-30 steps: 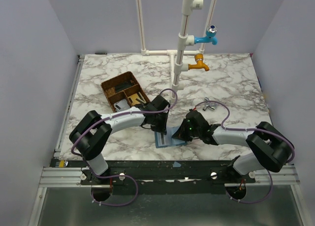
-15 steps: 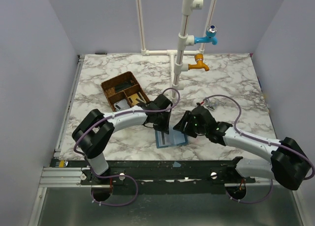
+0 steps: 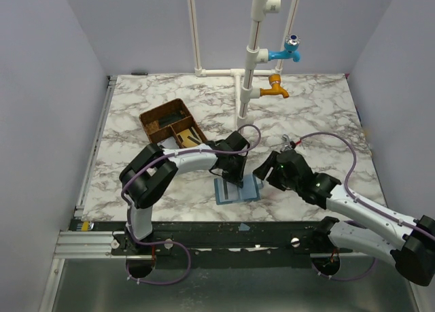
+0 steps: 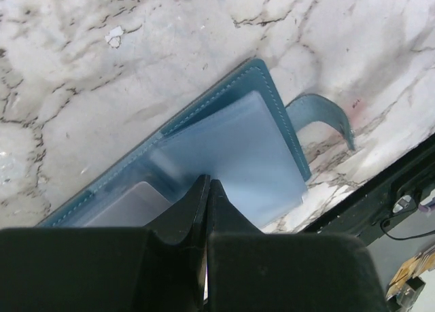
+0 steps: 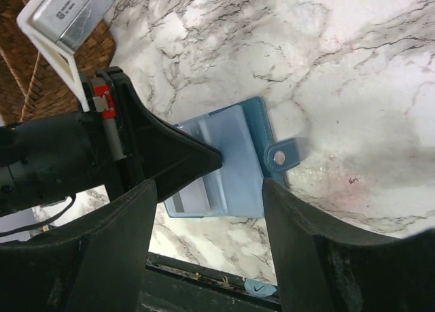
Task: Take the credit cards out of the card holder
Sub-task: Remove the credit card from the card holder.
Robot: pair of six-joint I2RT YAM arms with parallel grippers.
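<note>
Risk noted: the card holder (image 3: 237,188) lies open on the table (image 3: 312,115) close to its near edge, pinned only by the left gripper (image 3: 234,178), whose closed tips are set on the clear pocket. Should the tips skid on the smooth plastic, the holder could be dragged toward the edge. A card (image 4: 129,202) beneath them could also be trapped. No card is out yet. The left arm is bent down onto the holder. The right gripper (image 3: 262,168) is held just beside it, jaws apart, nothing gripped
</note>
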